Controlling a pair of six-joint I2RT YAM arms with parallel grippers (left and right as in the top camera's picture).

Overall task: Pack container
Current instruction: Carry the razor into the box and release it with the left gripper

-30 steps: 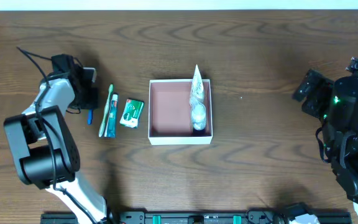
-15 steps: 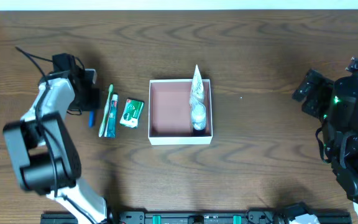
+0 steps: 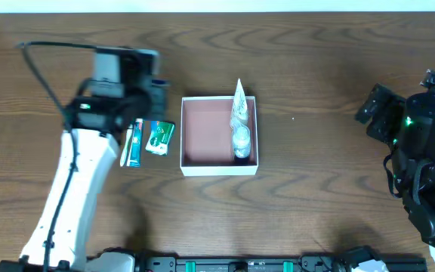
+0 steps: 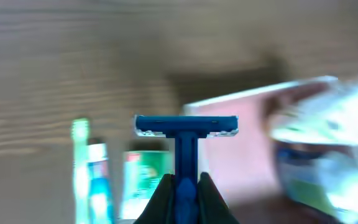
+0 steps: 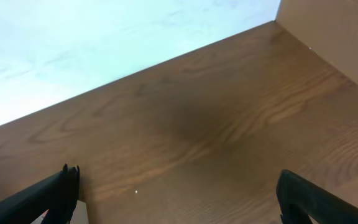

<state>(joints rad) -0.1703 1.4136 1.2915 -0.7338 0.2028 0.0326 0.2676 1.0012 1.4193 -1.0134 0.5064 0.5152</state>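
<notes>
My left gripper (image 4: 179, 186) clamps the handle of a blue razor (image 4: 186, 126), above the desk (image 3: 316, 196) by the toothbrush (image 3: 133, 143) and packet (image 3: 159, 138). The container (image 3: 206, 128) sits mid-desk just past them — a tube (image 3: 239, 102) lies along its right wall. Step, I judge: carrying the razor over. Next: hover over the bare floor, lower, let go. My right gripper (image 5: 179, 190) gapes wide, well apart.
</notes>
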